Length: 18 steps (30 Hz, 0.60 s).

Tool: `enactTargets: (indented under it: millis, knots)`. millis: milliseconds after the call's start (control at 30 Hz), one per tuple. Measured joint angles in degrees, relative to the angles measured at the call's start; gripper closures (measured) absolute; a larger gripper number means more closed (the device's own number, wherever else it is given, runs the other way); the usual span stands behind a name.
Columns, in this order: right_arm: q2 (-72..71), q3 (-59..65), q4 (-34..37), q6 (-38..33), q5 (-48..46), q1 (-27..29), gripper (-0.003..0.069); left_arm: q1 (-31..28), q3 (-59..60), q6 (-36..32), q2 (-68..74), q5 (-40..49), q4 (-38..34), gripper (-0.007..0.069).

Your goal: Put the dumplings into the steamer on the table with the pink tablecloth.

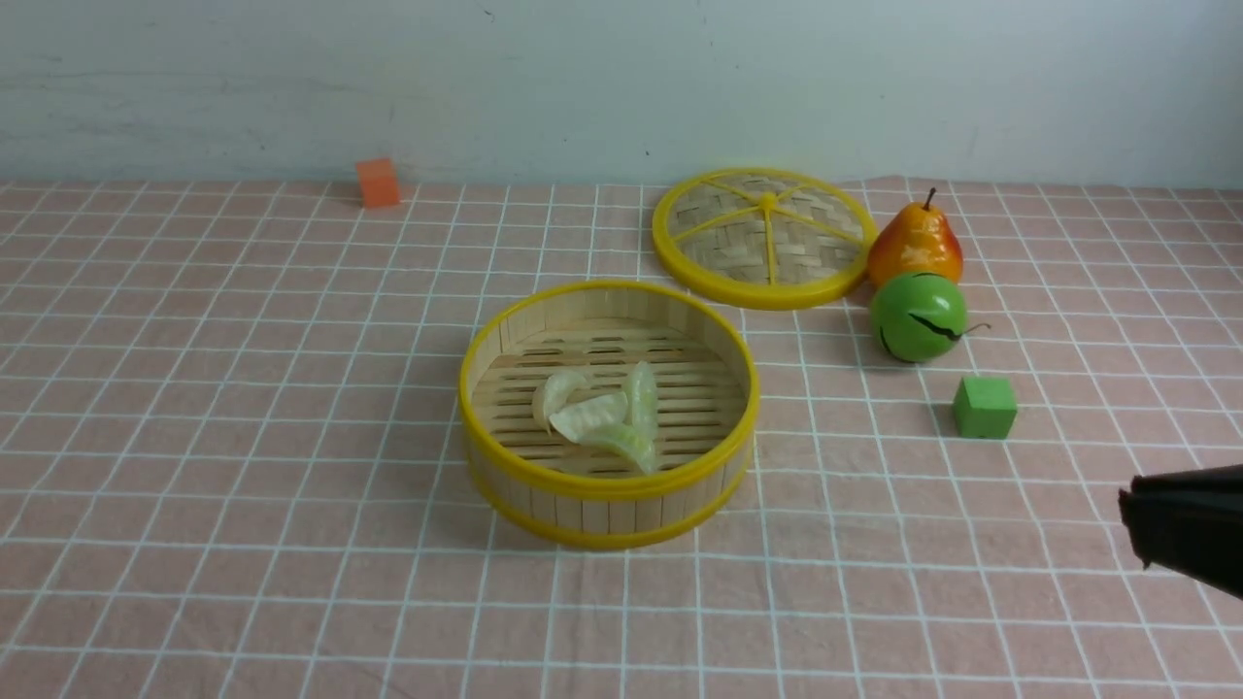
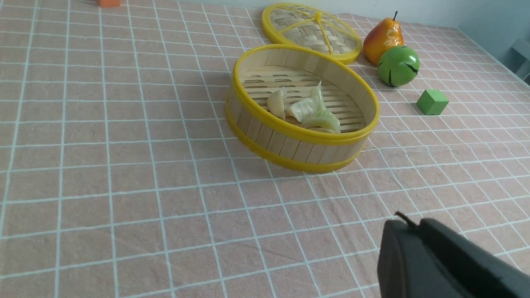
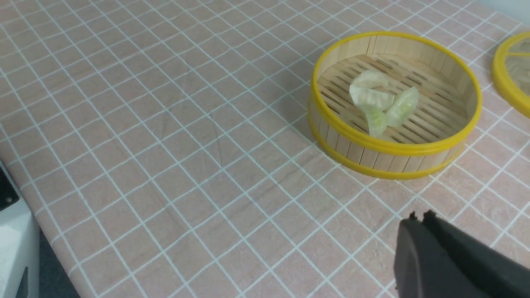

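The black left gripper [image 2: 410,227] is seen only in its own wrist view. Its fingers are pressed together with nothing between them, over a dusty-pink tablecloth [image 1: 243,437] printed with a white square grid. Far back on the left of the cloth, near the pale wall, a small orange cube [image 1: 378,183] is set.

At the middle of the cloth stands a round bamboo steamer basket [image 1: 602,513] with a wooden-slat wall and yellow plastic rims. Four small, crescent-shaped, translucent whitish-green dumplings [image 1: 602,416] are clustered on its slatted floor, touching one another.

Behind and to the right of the basket, a flat woven bamboo lid [image 1: 764,238] with a yellow rim and spokes is laid on the cloth. An orange-yellow toy pear [image 1: 915,243] is placed against its right edge. A round green fruit [image 1: 918,316] with a dark crack is set just in front of the pear, and a small green cube [image 1: 984,407] is found nearer still.

At the right edge, the black right gripper [image 1: 1141,515] is held above the cloth, well apart from the basket. Its fingers are drawn together and empty.
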<state>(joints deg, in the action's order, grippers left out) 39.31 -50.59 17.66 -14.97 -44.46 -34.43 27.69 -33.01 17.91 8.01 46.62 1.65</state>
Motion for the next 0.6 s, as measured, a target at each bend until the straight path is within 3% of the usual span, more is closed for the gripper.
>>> enactTargets:
  millis: [200, 367, 467, 600]
  knots:
    - [-5.74, 8.2, -3.08, 2.14, 11.0, 1.73, 0.0659, 0.0, 0.0, 0.0, 0.0, 0.0, 0.0, 0.0589]
    - [-17.69, 26.74, -12.56, 14.24, 28.83, 13.37, 0.0665, 0.0, 0.0, 0.0, 0.0, 0.0, 0.0, 0.0589]
    - [-26.7, 37.05, -15.07, 15.47, 36.21, 20.51, 0.067, 0.0, 0.0, 0.0, 0.0, 0.0, 0.0, 0.0588]
    - [-36.17, 46.09, -15.51, 16.23, 36.63, 30.21, 0.067, 0.0, 0.0, 0.0, 0.0, 0.0, 0.0, 0.0588]
